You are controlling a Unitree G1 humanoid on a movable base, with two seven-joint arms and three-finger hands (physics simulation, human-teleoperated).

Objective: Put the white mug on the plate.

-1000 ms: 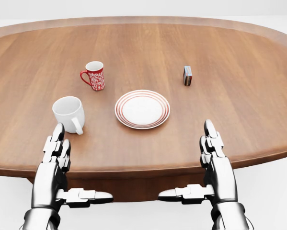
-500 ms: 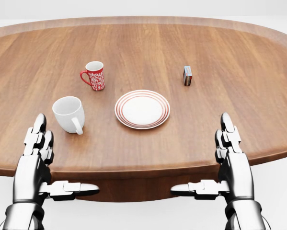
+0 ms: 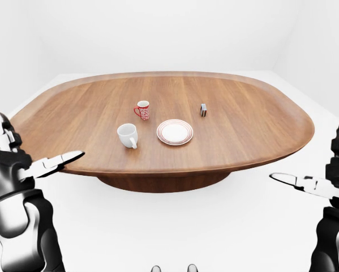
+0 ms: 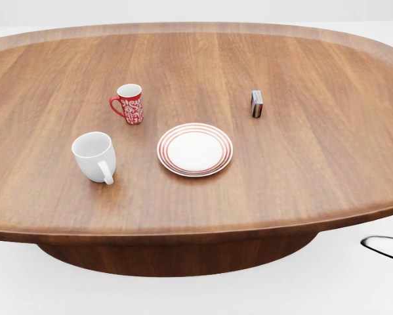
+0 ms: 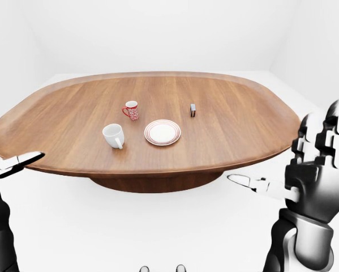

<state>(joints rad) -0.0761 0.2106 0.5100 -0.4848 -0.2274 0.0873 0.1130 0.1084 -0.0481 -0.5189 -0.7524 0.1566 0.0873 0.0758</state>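
The white mug [image 4: 94, 156] stands upright on the wooden table [image 4: 301, 164], its handle turned toward the view's bottom. The red-ringed white plate [image 4: 195, 149] lies just to its right, with nothing on it. My left hand [image 3: 29, 148] hangs open far off the table's left edge in the left-eye view, fingers up and thumb out. In the right-eye view my right hand [image 5: 282, 154] is open in the same way beyond the table's right edge. Neither hand is near the mug. In the head view only my right thumb tip [image 4: 383, 246] shows.
A red patterned mug [image 4: 129, 103] stands above the white mug, toward the view's top. A small box [image 4: 256, 104] stands upright to the upper right of the plate. The table's near rim runs along the bottom of the head view.
Both hands have spread outward, away from the table's near rim; the left has left the head view and only the right thumb tip stays. Mugs, plate and box have not moved.
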